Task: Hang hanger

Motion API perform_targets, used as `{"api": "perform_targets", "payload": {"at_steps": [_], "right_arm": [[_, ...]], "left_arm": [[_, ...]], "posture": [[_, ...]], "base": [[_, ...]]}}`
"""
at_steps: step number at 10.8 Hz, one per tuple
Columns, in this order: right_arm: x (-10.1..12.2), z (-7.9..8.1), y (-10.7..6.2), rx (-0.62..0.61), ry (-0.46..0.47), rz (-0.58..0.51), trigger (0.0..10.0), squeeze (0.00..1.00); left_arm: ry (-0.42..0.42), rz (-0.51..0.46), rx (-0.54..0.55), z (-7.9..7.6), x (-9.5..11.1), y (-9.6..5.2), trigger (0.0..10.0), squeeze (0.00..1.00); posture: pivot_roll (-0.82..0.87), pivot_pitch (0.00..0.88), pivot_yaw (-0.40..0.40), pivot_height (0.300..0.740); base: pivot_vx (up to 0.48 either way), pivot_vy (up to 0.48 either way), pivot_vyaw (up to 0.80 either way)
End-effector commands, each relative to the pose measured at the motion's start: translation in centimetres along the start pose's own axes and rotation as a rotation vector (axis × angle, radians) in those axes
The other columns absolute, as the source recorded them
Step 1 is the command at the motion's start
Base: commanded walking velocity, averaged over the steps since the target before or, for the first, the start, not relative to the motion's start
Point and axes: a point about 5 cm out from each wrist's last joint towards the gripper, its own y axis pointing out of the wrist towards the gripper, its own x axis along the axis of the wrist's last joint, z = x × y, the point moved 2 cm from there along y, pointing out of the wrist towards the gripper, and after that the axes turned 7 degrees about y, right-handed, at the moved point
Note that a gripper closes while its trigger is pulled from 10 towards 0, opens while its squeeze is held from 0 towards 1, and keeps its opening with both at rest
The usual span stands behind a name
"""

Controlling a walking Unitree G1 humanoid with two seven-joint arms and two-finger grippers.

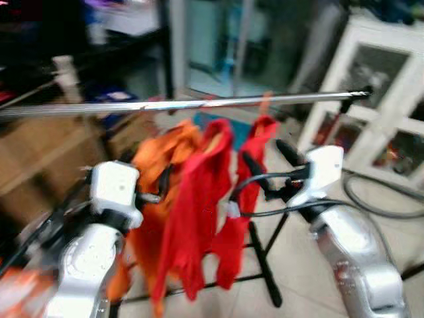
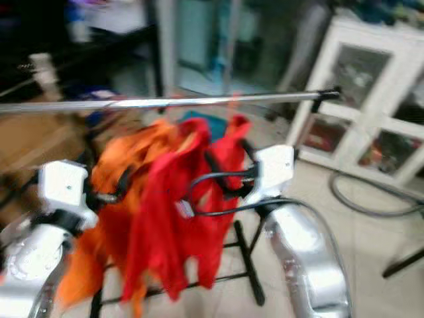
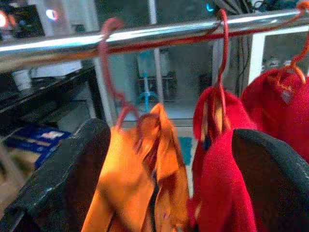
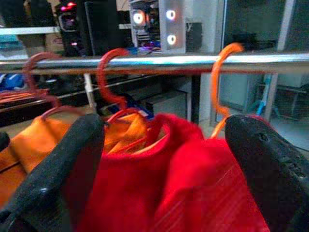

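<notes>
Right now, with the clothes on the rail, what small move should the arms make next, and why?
Probably draw both arms back. The orange garment and red garments hang by hooks on the rail, and the left gripper and right gripper are open, holding nothing.

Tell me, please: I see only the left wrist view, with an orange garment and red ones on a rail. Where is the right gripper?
Observer: The right gripper is up in front of the red garments, below the rail, fingers open.
Operator: Is the rail free on the right side?
Observer: Yes, it is bare from the last hook to the end cap.
Operator: What is on the floor there?
Observer: A grey hose lies to the right of the rack's black legs.
</notes>
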Motion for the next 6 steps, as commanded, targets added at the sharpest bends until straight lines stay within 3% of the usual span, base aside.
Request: {"api": "perform_targets", "payload": {"at_steps": [1,2,3,6], "right_arm": [[0.2,1.4,0.4,0.073,0.029,0.001,10.0,0.0],[0.0,1.5,0.2,0.076,0.05,0.009,10.0,0.0],[-0.4,0.7,-0.6,0.026,0.094,0.012,10.0,0.0],[-0.7,-0.7,-2.2,-0.029,0.106,0.027,10.0,0.0]], "left_arm": [[0.006,-0.009,0.037,0.9,0.5,-0.4,10.0,0.0],[-0.003,-0.005,0.031,1.0,0.5,-0.5,10.0,0.0],[0.003,-0.014,0.003,0.5,0.7,-1.0,10.0,0.0],[0.0,0.005,-0.034,-0.4,0.5,-1.8,10.0,0.0]], "posture": [[0.08,0.0,-0.034,0.74],[0.08,0.0,-0.039,0.74],[0.08,0.0,-0.04,0.74],[0.07,0.0,-0.036,0.74]], "base": [[0.0,0.0,0.0],[0.0,0.0,0.0],[0.0,0.458,0.0],[0.0,0.48,0.0]]}}
